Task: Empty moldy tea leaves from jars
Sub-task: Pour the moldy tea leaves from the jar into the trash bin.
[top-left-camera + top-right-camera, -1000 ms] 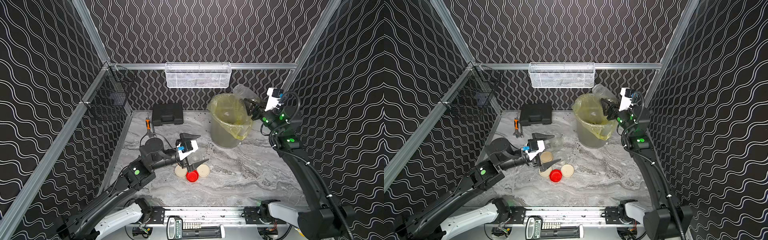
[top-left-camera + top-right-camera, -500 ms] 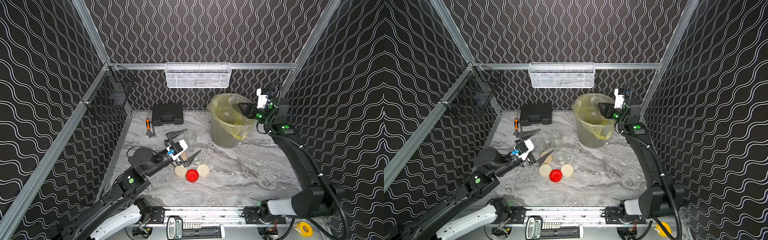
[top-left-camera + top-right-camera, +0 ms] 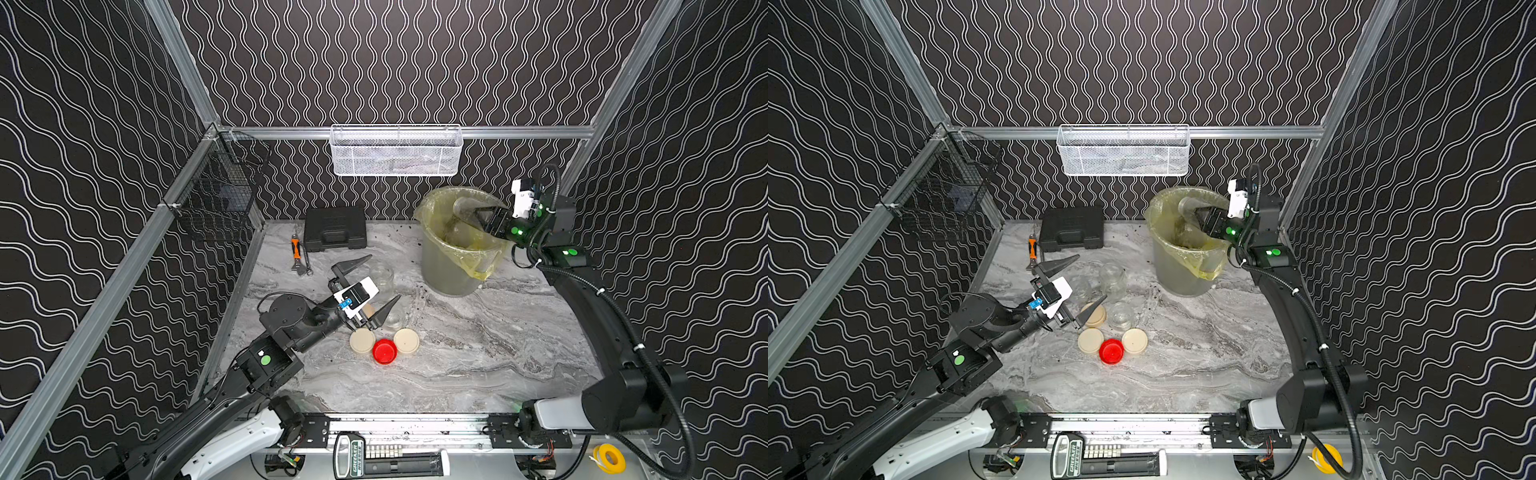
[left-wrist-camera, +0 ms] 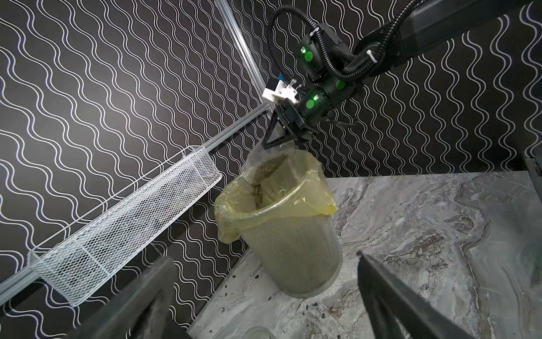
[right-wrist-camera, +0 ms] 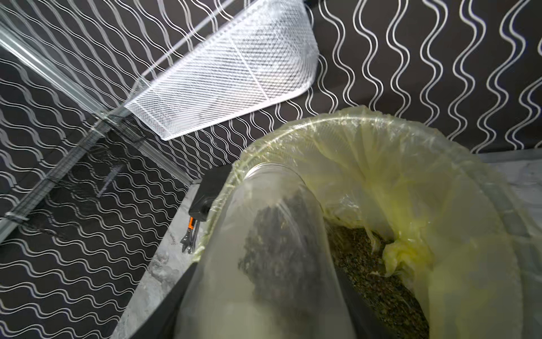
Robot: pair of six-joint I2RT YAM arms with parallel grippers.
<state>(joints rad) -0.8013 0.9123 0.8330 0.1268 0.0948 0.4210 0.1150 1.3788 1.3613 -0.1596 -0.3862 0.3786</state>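
Jaws of right arm (image 3: 590, 299) hold jar (image 3: 467, 208) tilted over bucket (image 3: 446, 274).

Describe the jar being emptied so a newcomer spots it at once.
Find the grey mesh bin lined with a yellow bag, at the marble table's far right. The right tool holds a clear glass jar tipped over its rim. Unlike the clear jars standing mid-table, this one is lifted, tilted and has dark tea leaves inside.
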